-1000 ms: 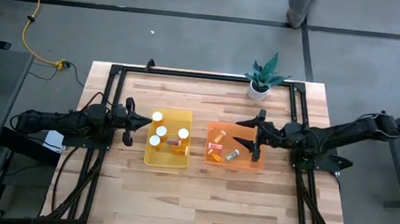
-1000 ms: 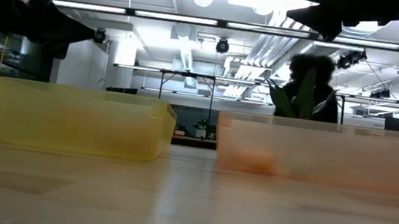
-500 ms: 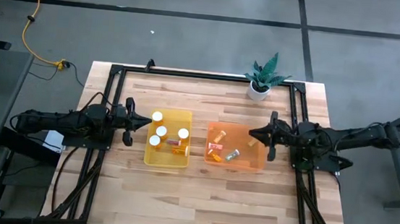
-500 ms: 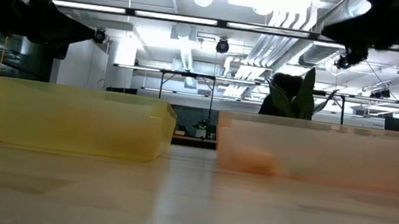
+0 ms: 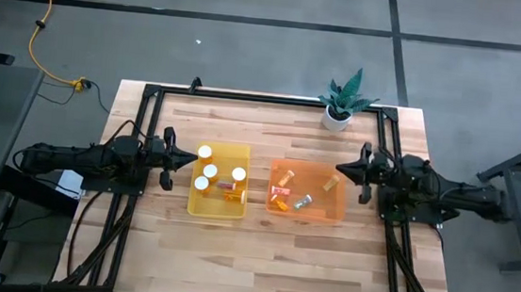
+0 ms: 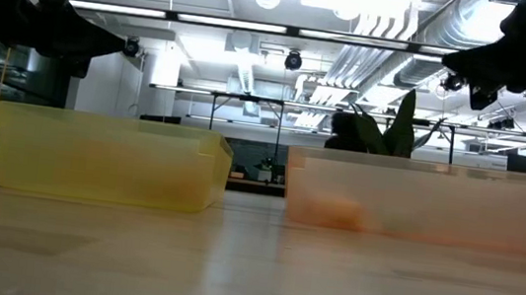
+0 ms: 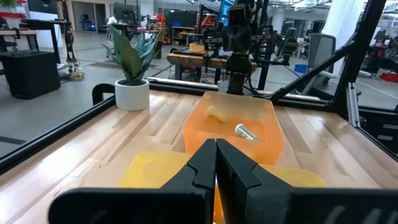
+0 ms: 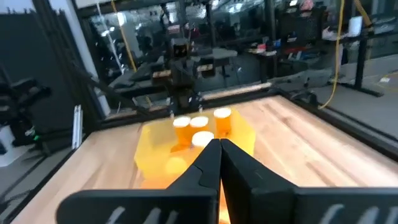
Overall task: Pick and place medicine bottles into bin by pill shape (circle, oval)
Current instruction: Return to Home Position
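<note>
Showing amber, white-capped medicine bottles resting inside the translucent yellow plastic bin and translucent orange plastic bin mid-worktop. The left gripper and right gripper, fingers pressed together and holding nothing, hover toward the worktop's left and right edges.

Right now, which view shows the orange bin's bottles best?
The high view: looking down, it shows five bottles in the orange bin. The left wrist view shows two, the low view an orange blur, the right wrist view none.
</note>
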